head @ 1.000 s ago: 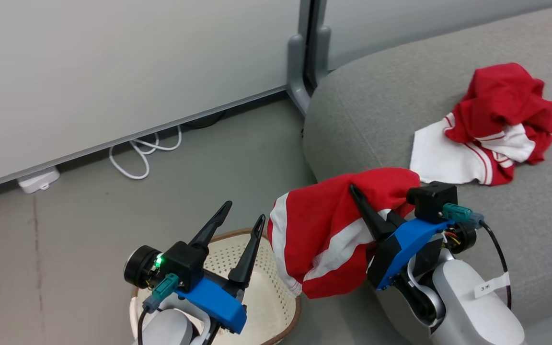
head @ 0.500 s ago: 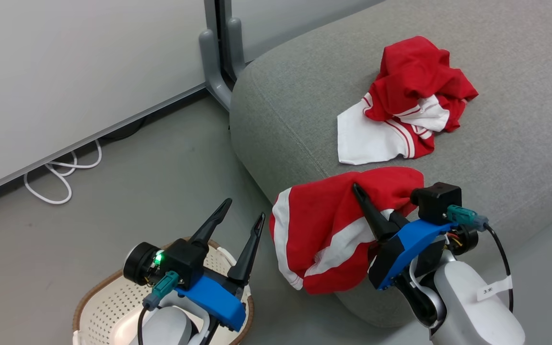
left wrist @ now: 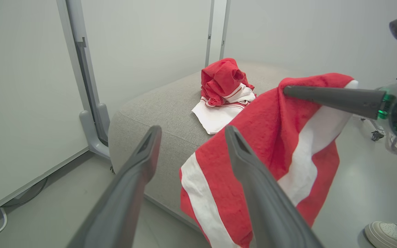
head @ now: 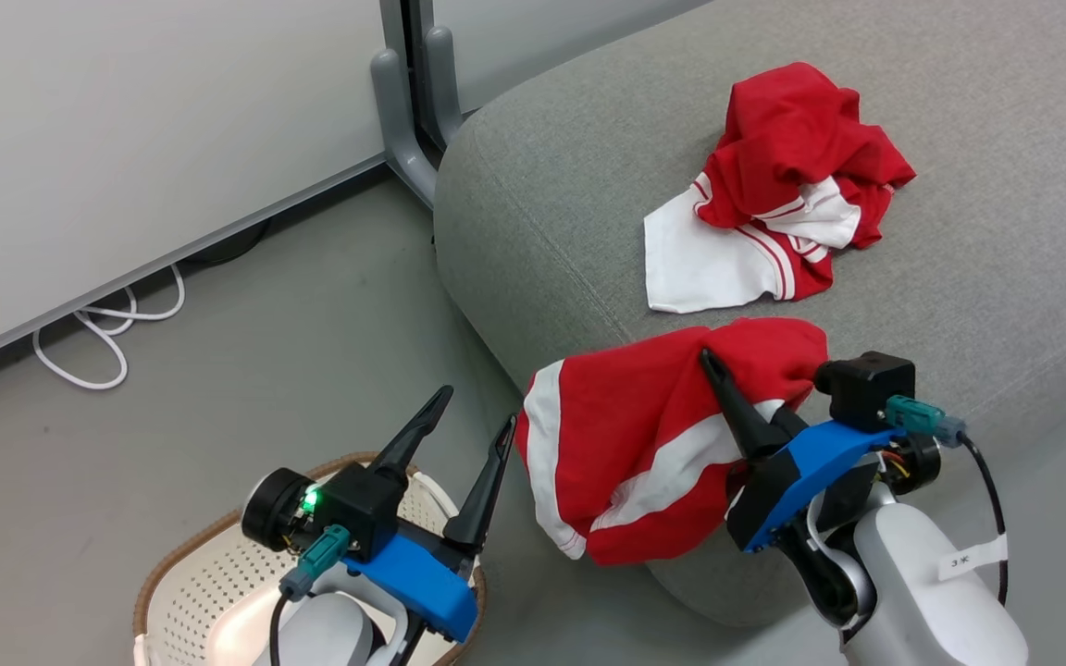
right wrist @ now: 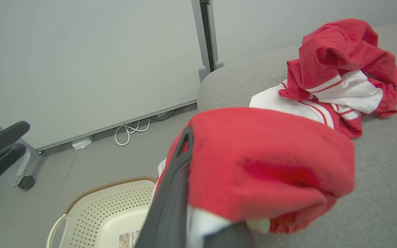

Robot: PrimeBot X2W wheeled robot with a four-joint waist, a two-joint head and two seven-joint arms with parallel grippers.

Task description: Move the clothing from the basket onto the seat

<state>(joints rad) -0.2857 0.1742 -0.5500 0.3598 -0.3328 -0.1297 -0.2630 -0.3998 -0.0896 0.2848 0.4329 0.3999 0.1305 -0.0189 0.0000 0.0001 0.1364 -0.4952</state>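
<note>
The right arm's two long dark fingers [head: 733, 407] are clamped on a soft bright red sports garment with white stripes [head: 625, 435]. One finger lies bare along the cloth, and the other is hidden under the bunched fabric. The garment hangs from them in front of the rounded front corner of the large grey fabric sofa [head: 570, 203], its upper fold higher than the seat's edge. Whether it touches the upholstery cannot be told. Farther in on the seat, well apart from these fingers, a second red and white garment [head: 774, 176] lies crumpled.

The left arm's fingers [head: 485, 486] stand spread apart with nothing between them, above the cream-white perforated plastic laundry basket with a brown rim [head: 195, 592]. The basket sits on the grey floor [head: 265, 370] near the sofa's corner. A white cable [head: 107, 344] loops on the floor at the foot of the wall.
</note>
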